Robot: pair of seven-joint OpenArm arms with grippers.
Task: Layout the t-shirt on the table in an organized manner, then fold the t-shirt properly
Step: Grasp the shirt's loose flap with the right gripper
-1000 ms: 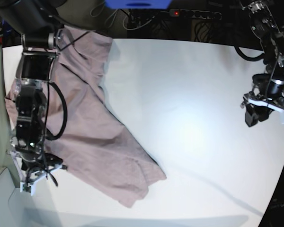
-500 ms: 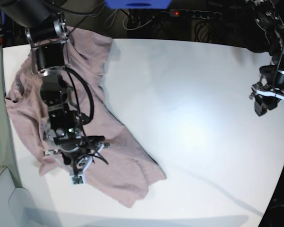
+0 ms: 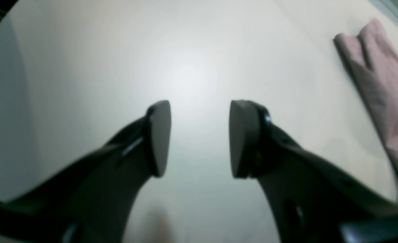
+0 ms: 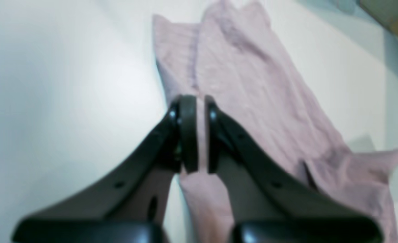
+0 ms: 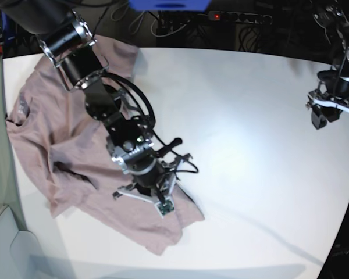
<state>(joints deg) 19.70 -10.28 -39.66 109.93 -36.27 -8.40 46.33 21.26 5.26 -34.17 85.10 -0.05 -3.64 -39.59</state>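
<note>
No text, brand, number or sign is legible; a pale patch on the crumpled mauve-pink fabric t-shirt (image 5: 21, 106) is too blurred to read.

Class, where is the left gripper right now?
In the base view the left gripper hangs at the far right, over bare table, well away from the t-shirt on the left.

Behind the far edge lies a dark clutter — tangled cables (image 5: 163, 26), a power strip (image 5: 238, 17) with a red light, a blue object (image 5: 170, 4).
</note>
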